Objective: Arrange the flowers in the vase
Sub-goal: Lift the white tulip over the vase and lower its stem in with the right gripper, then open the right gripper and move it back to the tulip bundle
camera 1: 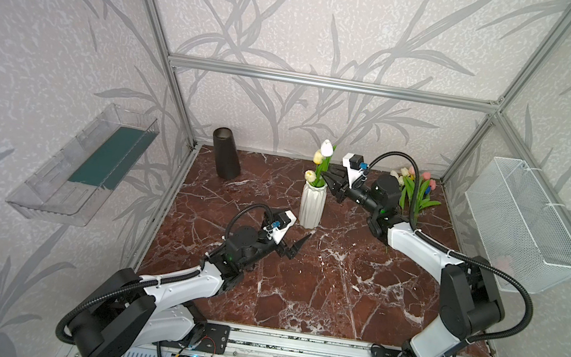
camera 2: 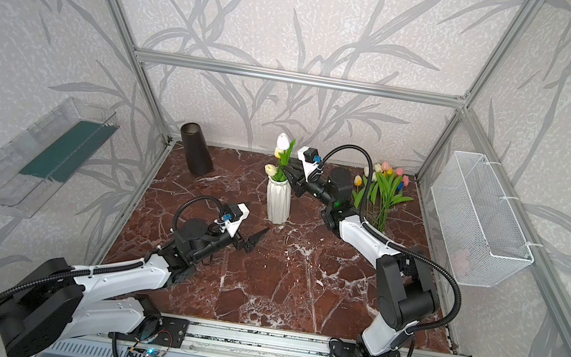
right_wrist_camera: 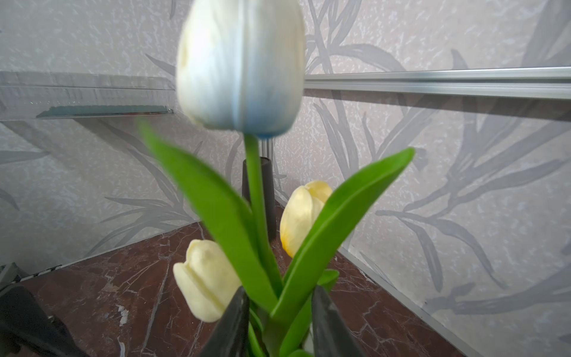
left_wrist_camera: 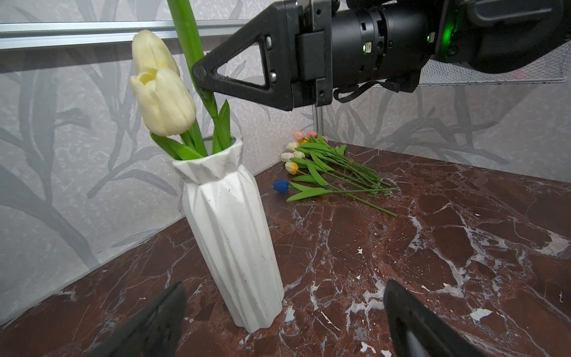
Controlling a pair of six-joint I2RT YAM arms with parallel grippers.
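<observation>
Right wrist view, white green-leaved tulip [right_wrist_camera: 241, 68] — right tool [right_wrist_camera: 279, 290] parted round stem [right_wrist_camera: 256, 191], left tool [camera 1: 298, 246] wide, empty

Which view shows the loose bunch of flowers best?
The left wrist view: the bunch lies unobstructed on the table. Both top views show it small, partly behind the right arm. The right wrist view misses it.

White tulip [right_wrist_camera: 241, 65], blurred and close, stands on a green stem [right_wrist_camera: 256, 185] with two leaves. Two cream tulips [right_wrist_camera: 205, 279] sit lower, one on each side. The end effector [right_wrist_camera: 279, 330] flanks the stem base, fingers [right_wrist_camera: 230, 327] parted. Behind: a dark cone-shaped vessel [right_wrist_camera: 270, 185] and the marbled bench [right_wrist_camera: 123, 278].
</observation>
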